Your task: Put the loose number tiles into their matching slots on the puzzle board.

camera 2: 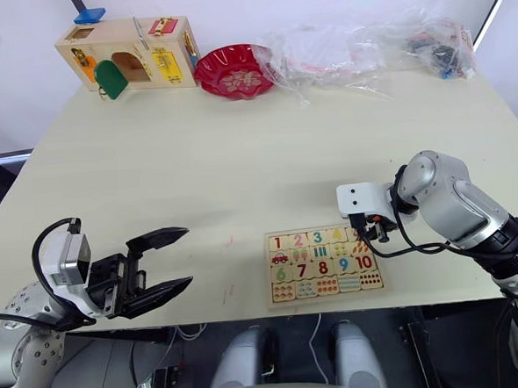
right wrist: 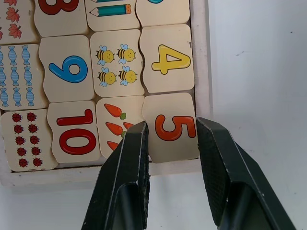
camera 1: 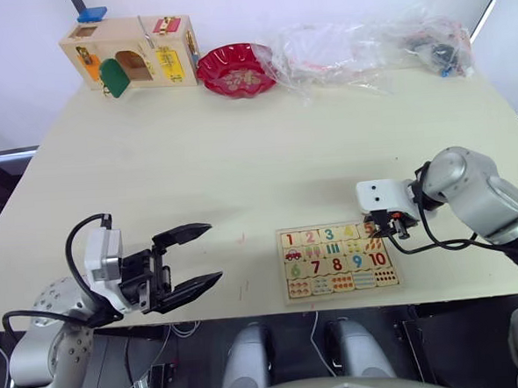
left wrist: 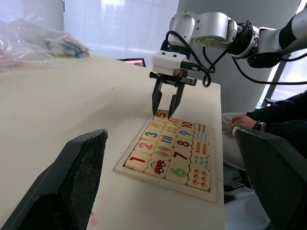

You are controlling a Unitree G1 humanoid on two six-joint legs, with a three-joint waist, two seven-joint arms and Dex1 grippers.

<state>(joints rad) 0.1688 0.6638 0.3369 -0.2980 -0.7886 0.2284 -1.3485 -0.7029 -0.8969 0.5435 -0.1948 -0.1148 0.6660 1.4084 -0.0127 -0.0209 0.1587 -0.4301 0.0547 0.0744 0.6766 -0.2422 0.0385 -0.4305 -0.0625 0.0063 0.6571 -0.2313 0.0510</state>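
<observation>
The flat light-wood puzzle board (camera 1: 338, 259) sits near the table's front edge, right of centre. The right gripper (left wrist: 167, 106) points straight down over its far right corner, black fingers (right wrist: 125, 177) a little apart on either side of the small pale wooden tile with the orange 5 (right wrist: 172, 127), which lies in its corner slot. The left gripper (camera 1: 191, 261) hovers wide open, well off to the left.

1 puzzle board (camera 1: 340, 292); 5 small number tiles in top row, e.g. the 5 (right wrist: 173, 127); 5 more small number pcs, 6-10. 1 latch box (camera 1: 131, 50), 1 red bowl (camera 1: 236, 70), 2 grippers.
</observation>
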